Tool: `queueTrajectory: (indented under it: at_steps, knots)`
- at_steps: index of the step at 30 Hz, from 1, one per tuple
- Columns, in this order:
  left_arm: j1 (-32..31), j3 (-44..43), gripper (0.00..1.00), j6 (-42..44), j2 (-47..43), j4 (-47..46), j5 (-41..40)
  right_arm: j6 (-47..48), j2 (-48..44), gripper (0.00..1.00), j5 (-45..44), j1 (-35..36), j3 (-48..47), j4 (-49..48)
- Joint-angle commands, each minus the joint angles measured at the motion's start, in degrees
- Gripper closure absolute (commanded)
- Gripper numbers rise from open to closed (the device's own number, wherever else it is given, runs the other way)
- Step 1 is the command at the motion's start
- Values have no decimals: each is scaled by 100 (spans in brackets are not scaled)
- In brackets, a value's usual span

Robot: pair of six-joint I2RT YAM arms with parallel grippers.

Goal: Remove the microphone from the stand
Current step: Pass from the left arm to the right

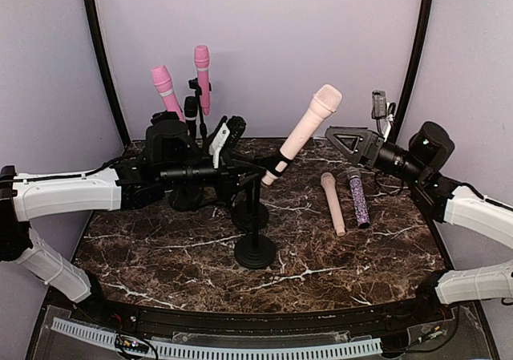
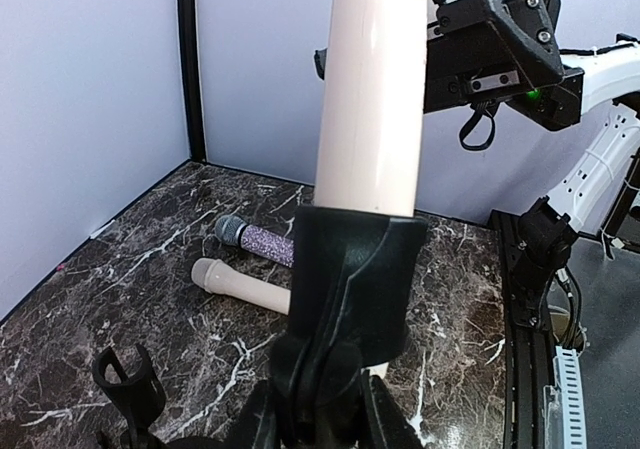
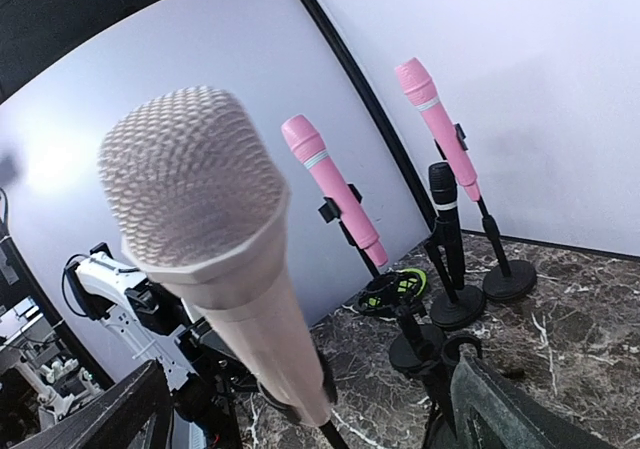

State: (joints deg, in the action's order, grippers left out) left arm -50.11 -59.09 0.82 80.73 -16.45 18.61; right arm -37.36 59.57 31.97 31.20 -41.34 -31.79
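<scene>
Though mic [image 1: 309,123] in clip [image 2: 350,279]: L pincer [image 2: 322,424] tight on stand [image 1: 255,252], R pincer [image 3: 310,414] spread.

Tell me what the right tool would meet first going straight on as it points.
Probably the grille of the pale pink microphone, dead ahead of the right tool; depth unclear.

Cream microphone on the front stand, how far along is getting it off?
Not off yet. Done: the left gripper is clamped on the stand near the clip, bracing it. In hand: the right gripper is open beside the cream microphone, not gripping it. Still to do: close on it and pull it out of the clip.
</scene>
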Motion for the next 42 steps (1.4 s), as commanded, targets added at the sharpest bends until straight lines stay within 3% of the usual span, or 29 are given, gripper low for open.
queueTrajectory:
  at_steps: [1,18,26,33,36,39,42]
  knots:
    - [35,-52,100,327,-53,-866,-310,-22,-158,1,282,173,80,-673]
    - [35,166,100,354,-107,-553,61,387,647,5,-567,733,-657,-784]
    - [36,200,100,432,-145,-216,143,726,942,29,-795,1140,-953,-862]
    - [34,278,99,325,-189,-158,137,994,869,57,-1103,1282,-857,-790]
    - [36,393,81,209,-237,-196,105,1074,845,66,-1144,1311,-808,-768]
    - [31,637,47,-4,-416,-273,-54,1104,831,73,-1134,1318,-764,-758]
    - [32,1073,31,-149,-630,-342,-238,1127,832,78,-1114,1325,-721,-758]
